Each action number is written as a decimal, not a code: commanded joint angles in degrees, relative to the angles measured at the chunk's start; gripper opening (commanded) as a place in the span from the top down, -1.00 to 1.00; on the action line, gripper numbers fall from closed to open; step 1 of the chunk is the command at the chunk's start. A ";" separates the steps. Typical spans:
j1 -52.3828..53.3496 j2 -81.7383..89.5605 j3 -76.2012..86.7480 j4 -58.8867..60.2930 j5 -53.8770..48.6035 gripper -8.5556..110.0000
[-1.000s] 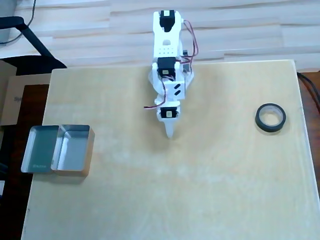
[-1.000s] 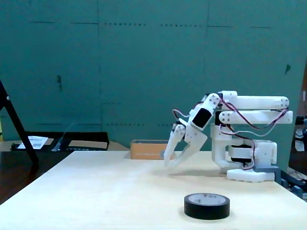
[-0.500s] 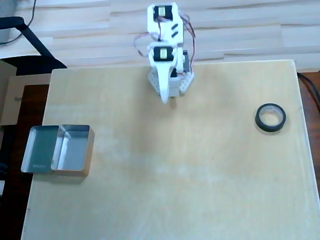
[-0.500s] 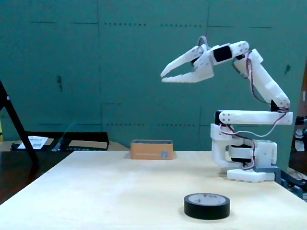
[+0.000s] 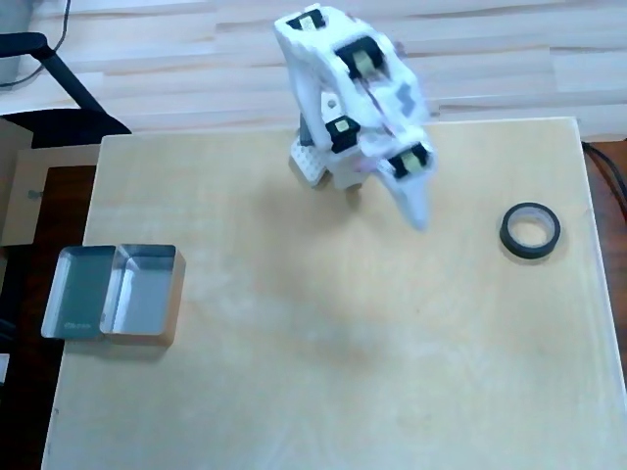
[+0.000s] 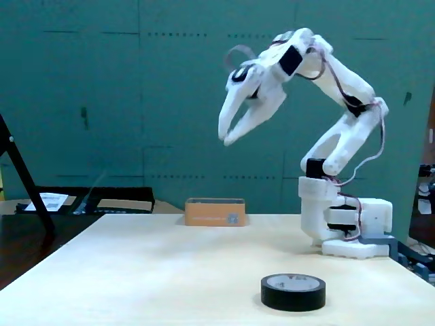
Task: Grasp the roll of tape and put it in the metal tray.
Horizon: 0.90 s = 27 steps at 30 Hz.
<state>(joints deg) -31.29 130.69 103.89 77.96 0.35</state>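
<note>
Black and flat on the pale wooden bench point(image 5: 323, 372), the small ring-shaped roll of tape point(image 5: 530, 232) lies untouched well below our white jaws, parted and empty, so a misjudged descent could straddle one wall badly and skid it away from the shiny silver rectangular metal tray point(image 5: 145, 294).

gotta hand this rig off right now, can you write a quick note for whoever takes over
Gripper: empty, jaws slightly apart, raised high above the table and angled down; in the overhead view it points toward the tape.
Tape: flat on the table near the right edge in the overhead view, untouched.
Tray: at the left edge of the table in the overhead view, nothing visible in it.
Done: nothing yet, no grasp.
Left: lower onto the tape, grip it, carry it across the table, drop it in the tray.
</note>
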 commanded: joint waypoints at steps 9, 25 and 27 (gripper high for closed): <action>-26.46 -16.96 -0.70 3.87 16.00 0.86; -42.89 -29.97 3.16 -11.87 27.95 0.86; -42.98 -33.22 0.62 -12.83 28.04 0.86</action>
<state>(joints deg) -73.65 100.46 108.11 66.80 27.60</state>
